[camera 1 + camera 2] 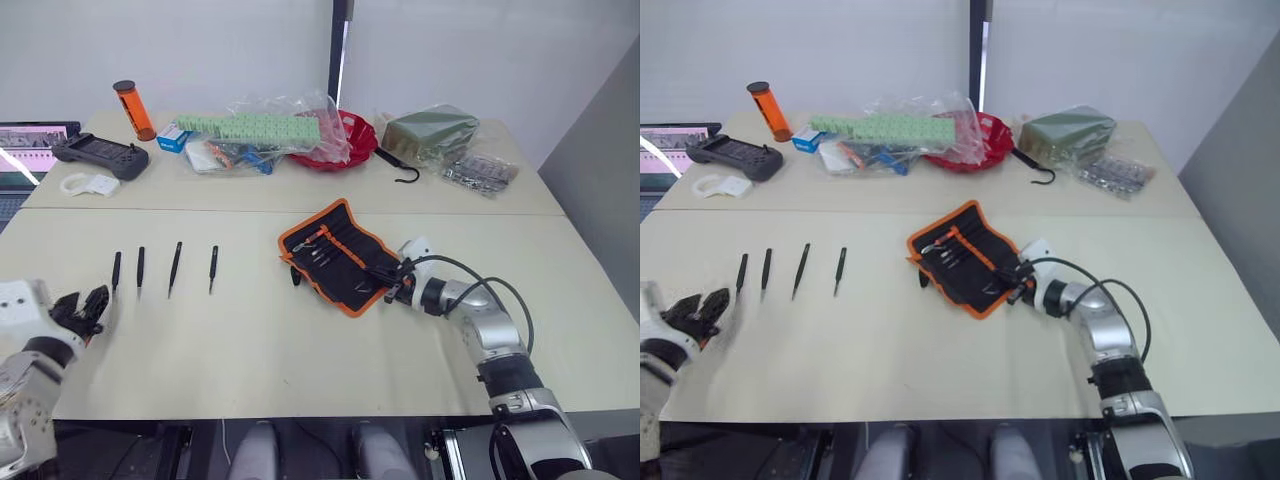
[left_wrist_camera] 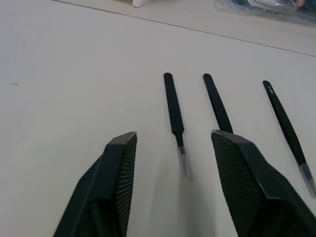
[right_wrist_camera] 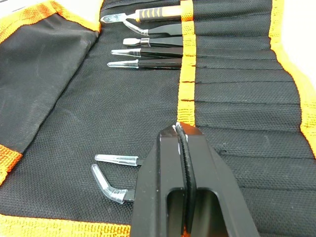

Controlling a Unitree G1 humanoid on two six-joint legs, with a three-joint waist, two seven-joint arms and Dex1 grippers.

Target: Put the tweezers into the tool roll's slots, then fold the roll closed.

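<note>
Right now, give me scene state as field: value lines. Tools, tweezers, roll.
left tool: open, low over the table, the outermost loose tweezer between its fingers, not gripped
right tool: shut, resting on the tool roll's orange strip
tweezers: four lie loose in a row on the table, apart from each other
tool roll: unfolded, flat on the table
slots: several tools already in the pockets, several pockets free
table: clutter along the far side

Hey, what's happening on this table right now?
The robot is loading slim black tweezers into the open black tool roll with orange binding. Its right pincer, shut, presses on the roll, where several tools already sit in slots. Its left pincer, open, hovers over the first of four tweezers lying in a row on the table.
</note>
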